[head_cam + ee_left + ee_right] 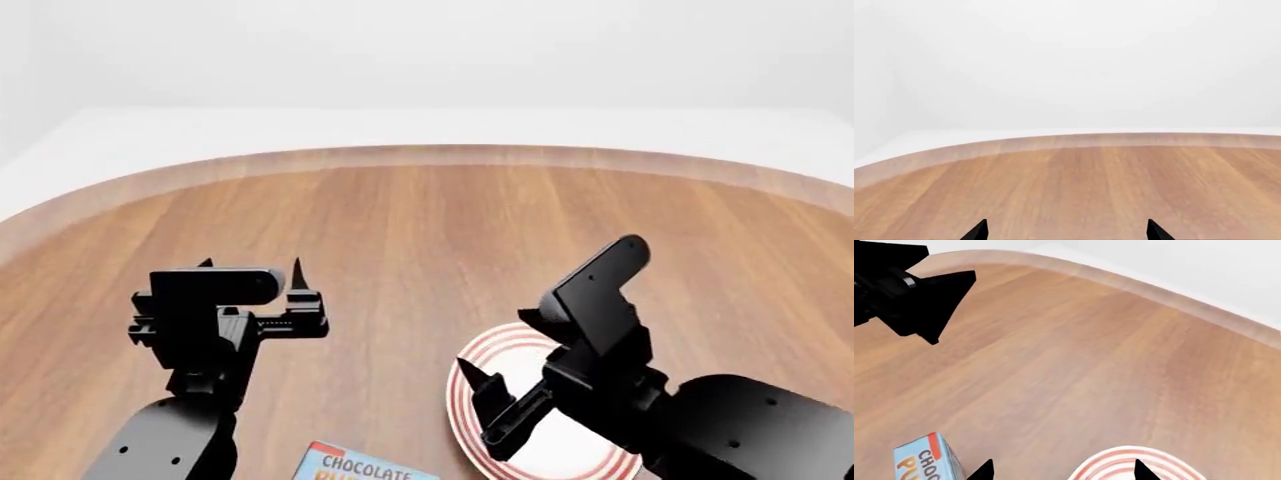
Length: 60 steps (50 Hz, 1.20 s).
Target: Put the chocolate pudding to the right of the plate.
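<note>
Cut off by the near frame edge: chocolate pudding (358, 466), lying on the wooden table (427, 230) just left of the plate (483, 372), apart from it. Half hidden under the right gripper (478, 400): plate, nothing visible on it. Jaws apart, empty, on both the right and left gripper (254, 265).

One chocolate pudding (358, 466), one plate (534, 440) and two hands, left hand (254, 268) and right hand (483, 402), over one bench (441, 230).
</note>
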### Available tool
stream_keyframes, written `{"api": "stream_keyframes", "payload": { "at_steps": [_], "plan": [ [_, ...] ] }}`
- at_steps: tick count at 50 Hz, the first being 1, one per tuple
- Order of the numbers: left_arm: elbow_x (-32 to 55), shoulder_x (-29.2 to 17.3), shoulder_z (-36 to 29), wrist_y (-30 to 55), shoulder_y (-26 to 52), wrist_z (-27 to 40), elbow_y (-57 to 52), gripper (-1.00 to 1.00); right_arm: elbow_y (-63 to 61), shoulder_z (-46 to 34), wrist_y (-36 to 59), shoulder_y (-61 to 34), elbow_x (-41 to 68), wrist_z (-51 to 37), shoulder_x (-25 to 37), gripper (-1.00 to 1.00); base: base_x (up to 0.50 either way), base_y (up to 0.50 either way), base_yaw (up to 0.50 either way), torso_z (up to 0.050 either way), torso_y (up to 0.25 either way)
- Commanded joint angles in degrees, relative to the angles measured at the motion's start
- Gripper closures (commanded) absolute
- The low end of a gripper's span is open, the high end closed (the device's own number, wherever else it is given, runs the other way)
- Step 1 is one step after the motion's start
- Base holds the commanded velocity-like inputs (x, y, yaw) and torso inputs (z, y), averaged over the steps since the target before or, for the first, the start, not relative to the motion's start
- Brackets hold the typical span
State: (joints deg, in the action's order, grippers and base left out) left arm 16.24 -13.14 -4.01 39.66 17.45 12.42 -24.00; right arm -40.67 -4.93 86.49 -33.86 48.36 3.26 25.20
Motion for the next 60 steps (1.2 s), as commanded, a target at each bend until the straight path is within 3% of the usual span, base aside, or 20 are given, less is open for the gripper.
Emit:
{"api": "stream_keyframes", "payload": {
  "at_steps": [1, 6, 14, 60],
  "plan": [
    [0.3, -0.2, 0.0, -0.1, -0.1, 0.3, 0.1, -1.00, 4.2, 1.7, 3.1, -4.6, 19.6, -10.4, 1.6, -1.00, 0.00, 0.00, 0.00, 0.000, 0.000],
    [0.4, -0.4, 0.0, -0.1, -0.1, 0.4, 0.1, -1.00, 6.8, 1.3, 2.6, -5.4, 29.7, -14.8, 2.7, -1.00, 0.00, 0.00, 0.00, 0.000, 0.000],
    [0.6, -0.5, -0.1, -0.3, 0.0, 0.6, 0.2, -1.00, 6.2, -1.7, 1.1, -4.7, 33.6, -16.3, 4.1, -1.00, 0.00, 0.00, 0.00, 0.000, 0.000],
    [1.7, -1.1, -0.9, -0.9, 0.1, 1.4, 0.7, -1.00, 12.0, -23.4, -4.5, -6.4, 21.2, -7.5, 3.9, -1.00, 0.00, 0.00, 0.00, 0.000, 0.000]
  ]
}}
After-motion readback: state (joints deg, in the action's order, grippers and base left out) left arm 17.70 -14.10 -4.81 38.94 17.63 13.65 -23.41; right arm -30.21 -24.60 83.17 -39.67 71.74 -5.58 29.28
